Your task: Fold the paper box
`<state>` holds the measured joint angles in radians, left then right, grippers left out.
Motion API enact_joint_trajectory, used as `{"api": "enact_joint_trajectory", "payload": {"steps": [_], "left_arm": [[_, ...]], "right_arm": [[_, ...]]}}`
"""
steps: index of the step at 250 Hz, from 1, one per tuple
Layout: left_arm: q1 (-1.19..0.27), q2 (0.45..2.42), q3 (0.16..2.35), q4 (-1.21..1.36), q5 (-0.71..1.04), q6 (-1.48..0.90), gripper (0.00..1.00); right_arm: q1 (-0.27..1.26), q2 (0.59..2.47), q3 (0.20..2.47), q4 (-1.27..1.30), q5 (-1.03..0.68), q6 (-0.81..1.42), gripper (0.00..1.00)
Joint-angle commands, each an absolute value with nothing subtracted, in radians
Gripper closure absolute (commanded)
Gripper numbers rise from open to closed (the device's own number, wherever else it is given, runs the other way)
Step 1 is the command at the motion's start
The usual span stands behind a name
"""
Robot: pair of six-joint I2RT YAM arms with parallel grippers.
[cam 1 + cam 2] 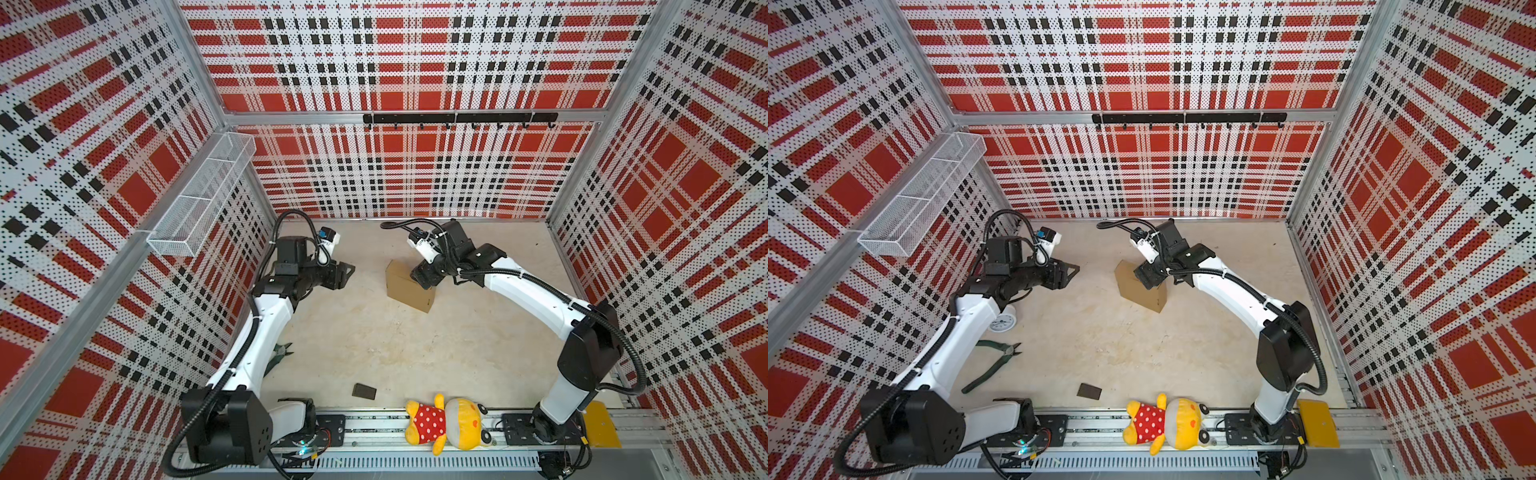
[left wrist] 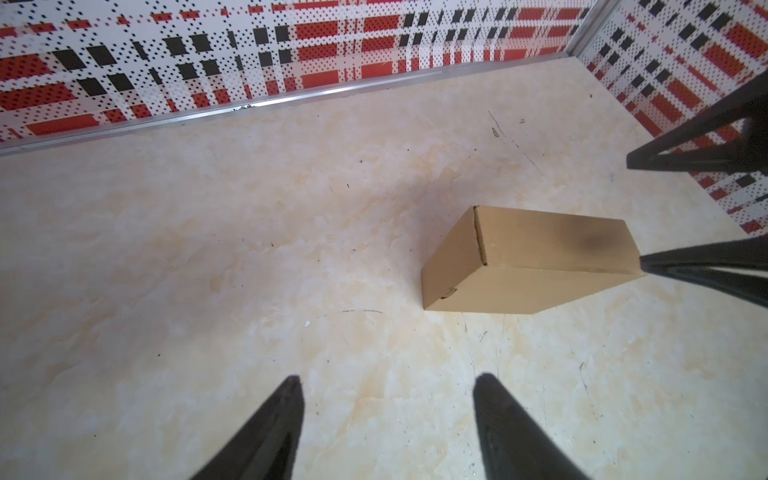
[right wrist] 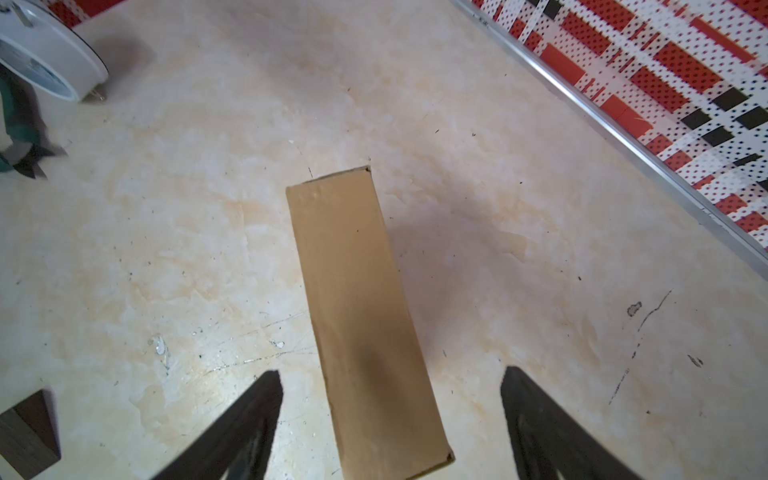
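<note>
Though agape and empty, right gripper (image 3: 390, 372) astride plain paper box (image 3: 353, 270), seemingly clear; left gripper (image 2: 388, 377) open over bare table, clock (image 1: 1003, 322) behind.

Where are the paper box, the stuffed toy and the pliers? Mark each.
paper box (image 1: 405, 292): in a top view, brown face.
stuffed toy (image 1: 430, 424): in a top view, red dotted shirt.
pliers (image 1: 1005, 353): in a top view, the joint.

Brown paper box (image 2: 540, 241), shut, prob. on edge

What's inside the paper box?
Nothing of the inside shows: the paper box is folded shut, with only plain brown outer faces visible in all views. Whether it holds anything cannot be told.
</note>
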<state>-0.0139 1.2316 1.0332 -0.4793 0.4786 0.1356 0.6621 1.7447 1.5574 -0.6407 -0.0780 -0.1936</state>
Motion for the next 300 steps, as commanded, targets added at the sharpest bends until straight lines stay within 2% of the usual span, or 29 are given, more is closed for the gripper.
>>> {"api": "enact_joint_trajectory", "payload": {"steps": [1,59,102,132,177,229,261,300], "left_arm": [[0.036,1.186,0.973,-0.380,0.568,0.096,0.27],[0.126,1.159,0.917,-0.312,0.606,0.060,0.15],[0.133,1.161,0.911,-0.306,0.617,0.052,0.14],[0.134,1.158,0.904,-0.296,0.619,0.055,0.13],[0.146,1.163,0.901,-0.291,0.614,0.059,0.13],[0.157,1.164,0.900,-0.282,0.615,0.052,0.13],[0.163,1.158,0.886,-0.275,0.609,0.067,0.12],[0.172,1.161,0.892,-0.273,0.605,0.060,0.12]], "right_arm": [[0.669,1.787,1.614,-0.672,-0.113,-0.274,0.14],[0.680,1.909,1.720,-0.730,-0.179,-0.332,0.14],[0.681,1.984,1.775,-0.769,-0.179,-0.368,0.19],[0.680,2.021,1.818,-0.810,-0.177,-0.392,0.28],[0.682,2.024,1.869,-0.856,-0.174,-0.437,0.50],[0.687,1.997,1.889,-0.879,-0.156,-0.544,0.63],[0.692,1.948,1.832,-0.796,-0.083,-0.626,0.67],[0.750,1.838,1.592,-0.531,0.082,-0.913,0.65]]}}
